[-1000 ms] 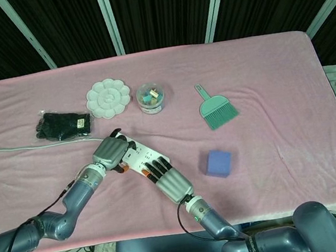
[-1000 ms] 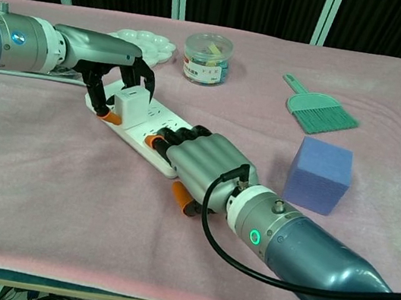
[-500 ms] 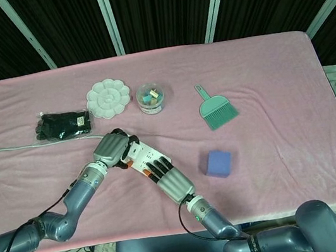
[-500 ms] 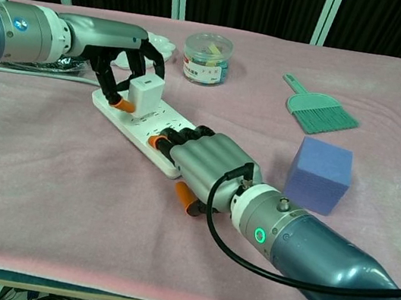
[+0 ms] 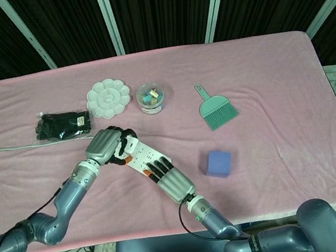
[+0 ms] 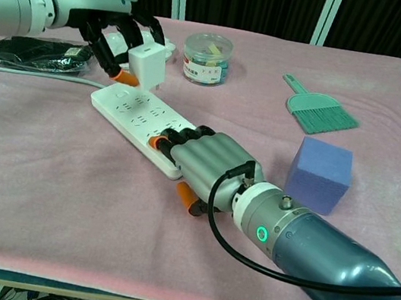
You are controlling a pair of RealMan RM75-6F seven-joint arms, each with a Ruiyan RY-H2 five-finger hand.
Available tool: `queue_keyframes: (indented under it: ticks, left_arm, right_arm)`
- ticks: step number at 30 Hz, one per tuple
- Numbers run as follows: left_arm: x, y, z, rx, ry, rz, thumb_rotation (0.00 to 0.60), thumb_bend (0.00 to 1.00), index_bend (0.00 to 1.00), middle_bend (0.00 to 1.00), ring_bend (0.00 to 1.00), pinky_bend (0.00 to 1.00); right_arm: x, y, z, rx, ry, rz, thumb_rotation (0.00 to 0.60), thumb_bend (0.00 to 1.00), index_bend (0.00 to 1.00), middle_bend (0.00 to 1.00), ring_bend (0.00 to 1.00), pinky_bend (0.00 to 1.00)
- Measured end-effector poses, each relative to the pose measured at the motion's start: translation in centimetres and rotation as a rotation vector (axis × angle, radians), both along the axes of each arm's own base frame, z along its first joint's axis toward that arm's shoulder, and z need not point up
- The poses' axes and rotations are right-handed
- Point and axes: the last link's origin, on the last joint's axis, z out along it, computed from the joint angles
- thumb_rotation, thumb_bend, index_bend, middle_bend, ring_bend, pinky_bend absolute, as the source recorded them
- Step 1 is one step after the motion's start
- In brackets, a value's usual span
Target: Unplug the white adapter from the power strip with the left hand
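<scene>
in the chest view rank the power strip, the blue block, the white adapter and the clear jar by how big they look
1. Power strip, longest by far, though the right robot hand covers its near end.
2. Blue block.
3. Clear jar; it sits farther from the camera, so this gap is unsure.
4. White adapter, held by the left robot hand.

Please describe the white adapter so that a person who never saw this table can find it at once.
On the pink table, look at its left part, above the far end of the long white power strip. The left hand holds the white adapter lifted clear of the sockets: a small plain white block, the only raised object.
</scene>
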Motion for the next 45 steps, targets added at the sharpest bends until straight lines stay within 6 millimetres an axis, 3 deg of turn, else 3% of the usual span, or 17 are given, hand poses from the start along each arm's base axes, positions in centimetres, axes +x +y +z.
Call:
queue_keyframes:
  ticks: [8, 13, 18, 24, 26, 29, 31, 34, 37, 40, 45]
  left_arm:
    - [-0.9, -1.0, 3.7, 0.076, 0.130, -0.101, 0.600, 0.75, 0.69, 0.75, 0.30, 0.24]
    - [-4.2, -2.9, 5.1, 0.098, 0.226, -0.099, 0.600, 0.74, 0.69, 0.75, 0.30, 0.24]
    - [-7.7, -5.1, 5.7, 0.103, 0.302, -0.092, 0.600, 0.74, 0.68, 0.74, 0.30, 0.24]
    - [-12.9, -7.2, 6.6, 0.124, 0.382, -0.057, 0.600, 0.73, 0.65, 0.72, 0.28, 0.23]
    - [-14.4, -7.5, 6.7, 0.128, 0.410, -0.047, 0.600, 0.71, 0.64, 0.70, 0.27, 0.23]
    - [-16.0, -7.8, 6.5, 0.133, 0.445, -0.043, 0.600, 0.58, 0.55, 0.60, 0.21, 0.19]
    - [-16.8, -8.0, 6.2, 0.134, 0.470, -0.047, 0.600, 0.37, 0.41, 0.45, 0.11, 0.11]
    - [-17.7, -8.2, 5.5, 0.128, 0.520, -0.055, 0.600, 0.14, 0.27, 0.25, 0.00, 0.01]
    - [-18.3, -8.4, 4.8, 0.109, 0.569, -0.045, 0.600, 0.05, 0.23, 0.16, 0.00, 0.00]
    - [-18.4, -8.6, 4.3, 0.106, 0.590, -0.025, 0.600, 0.01, 0.23, 0.14, 0.00, 0.00]
    - [-16.7, -8.6, 4.6, 0.154, 0.513, -0.001, 0.600, 0.01, 0.23, 0.14, 0.00, 0.00]
  right_arm:
    - [2.0, -0.7, 1.9, -0.059, -0.101, 0.010, 0.600, 0.55, 0.17, 0.08, 0.10, 0.06]
    - [3.0, -1.5, 5.0, -0.114, -0.167, 0.014, 0.600, 0.52, 0.17, 0.08, 0.10, 0.06]
    - [2.0, -3.0, 9.2, -0.195, -0.171, 0.002, 0.600, 0.51, 0.17, 0.08, 0.10, 0.06]
    - [-1.5, -4.9, 15.2, -0.301, -0.133, -0.049, 0.600, 0.50, 0.17, 0.08, 0.10, 0.06]
    - [-3.5, -5.5, 17.6, -0.343, -0.117, -0.081, 0.600, 0.49, 0.17, 0.08, 0.10, 0.06]
    - [-5.9, -5.7, 20.1, -0.384, -0.111, -0.124, 0.600, 0.43, 0.17, 0.08, 0.10, 0.06]
    - [-7.8, -5.7, 21.7, -0.416, -0.108, -0.157, 0.600, 0.39, 0.16, 0.07, 0.10, 0.06]
    - [-10.3, -5.4, 23.7, -0.461, -0.103, -0.199, 0.600, 0.32, 0.14, 0.06, 0.09, 0.06]
    - [-12.7, -5.1, 25.2, -0.490, -0.102, -0.236, 0.600, 0.27, 0.10, 0.03, 0.07, 0.06]
    - [-15.2, -4.7, 26.7, -0.520, -0.092, -0.266, 0.600, 0.24, 0.07, 0.01, 0.05, 0.05]
    - [-18.5, -3.9, 29.2, -0.584, -0.098, -0.297, 0.600, 0.24, 0.06, 0.01, 0.04, 0.05]
